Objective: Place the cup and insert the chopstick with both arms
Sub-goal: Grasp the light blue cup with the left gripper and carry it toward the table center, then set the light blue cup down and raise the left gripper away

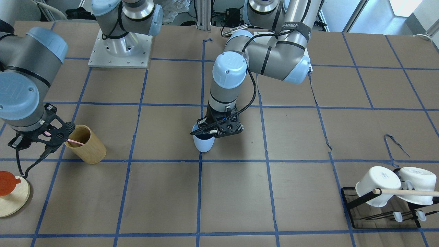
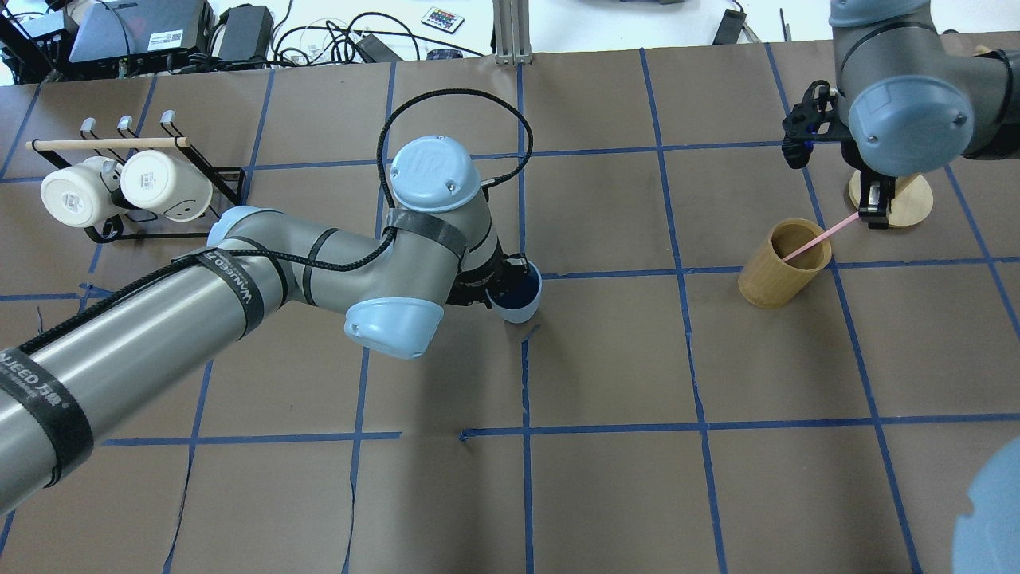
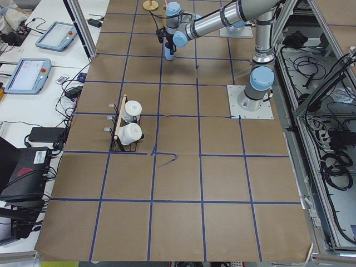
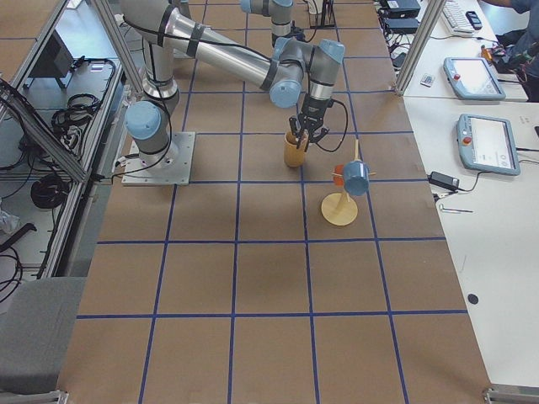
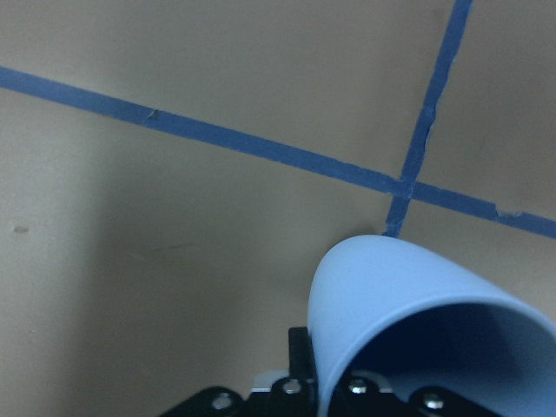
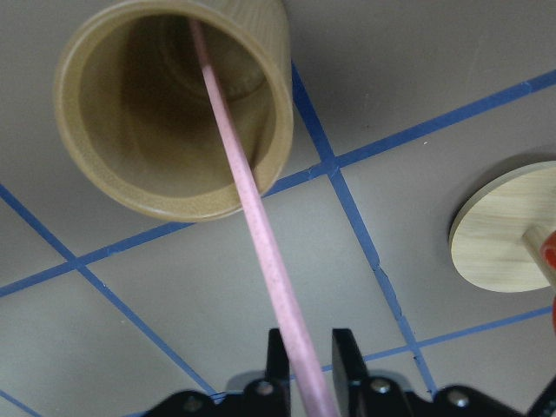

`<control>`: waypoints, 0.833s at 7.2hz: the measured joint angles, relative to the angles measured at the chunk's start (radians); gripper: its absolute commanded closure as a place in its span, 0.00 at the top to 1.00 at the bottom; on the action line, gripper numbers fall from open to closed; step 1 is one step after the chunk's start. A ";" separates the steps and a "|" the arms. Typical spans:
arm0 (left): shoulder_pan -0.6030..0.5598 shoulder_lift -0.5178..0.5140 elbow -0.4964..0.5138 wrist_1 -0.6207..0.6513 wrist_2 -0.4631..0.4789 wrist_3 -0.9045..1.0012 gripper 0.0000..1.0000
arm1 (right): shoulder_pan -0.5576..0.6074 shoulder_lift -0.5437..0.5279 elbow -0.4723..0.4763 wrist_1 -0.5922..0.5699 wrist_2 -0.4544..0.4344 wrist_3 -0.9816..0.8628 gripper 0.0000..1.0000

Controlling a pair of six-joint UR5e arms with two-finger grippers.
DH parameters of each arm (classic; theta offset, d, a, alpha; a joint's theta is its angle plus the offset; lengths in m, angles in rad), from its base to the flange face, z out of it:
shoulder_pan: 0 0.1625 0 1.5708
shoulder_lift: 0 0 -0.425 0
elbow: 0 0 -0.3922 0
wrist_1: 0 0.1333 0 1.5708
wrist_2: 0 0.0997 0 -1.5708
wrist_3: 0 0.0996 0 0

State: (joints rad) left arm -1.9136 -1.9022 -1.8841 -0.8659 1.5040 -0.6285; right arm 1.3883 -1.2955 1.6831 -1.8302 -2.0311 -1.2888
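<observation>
Front view: the left end effector (image 1: 207, 129) is clenched on the rim of the cup (image 1: 204, 144). The cup is upright near the middle of the table (image 1: 240, 206), at a crossing of blue tape lines (image 1: 200, 192). Cannot tell if its base touches the table. On the robot's right side, the right end effector (image 1: 61, 136) is closing on the chopstick (image 1: 76, 141). The other end of the chopstick goes into the wooden cup (image 1: 85, 145).

Overhead view: the cup's mouth faces up and is dark inside, partly under the left wrist. The chopstick slants from the right end effector down into the wooden cup. Far left stands a black rack (image 2: 227, 179) w/ two white mugs (image 2: 163, 185) and a dowel (image 2: 103, 144).

Side views: grips too small to judge. The right-side view shows a stand (image 4: 340, 210) near the wooden cup, carrying a blue and an orange item.

Left wrist cam: the cup wall is very close, w/ a tape crossing beyond it.

Right wrist cam: the chopstick runs between both fingers (image 6: 347, 354), and its far end is inside the wooden cup. A round wooden base (image 6: 508, 230) lies at right.
</observation>
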 measured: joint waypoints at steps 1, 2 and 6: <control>-0.002 -0.002 0.001 0.011 0.001 -0.030 0.94 | 0.000 -0.002 -0.002 0.002 0.009 0.000 0.23; -0.004 0.005 0.009 0.026 0.004 -0.077 1.00 | 0.000 -0.004 -0.002 0.002 0.025 -0.001 0.22; 0.079 0.083 0.185 -0.175 0.052 0.121 1.00 | 0.000 -0.027 -0.004 0.006 0.044 -0.031 0.00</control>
State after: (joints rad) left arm -1.8351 -1.8197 -1.6995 -1.0411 1.5559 -0.5079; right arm 1.3882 -1.3229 1.6790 -1.8238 -1.9872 -1.3197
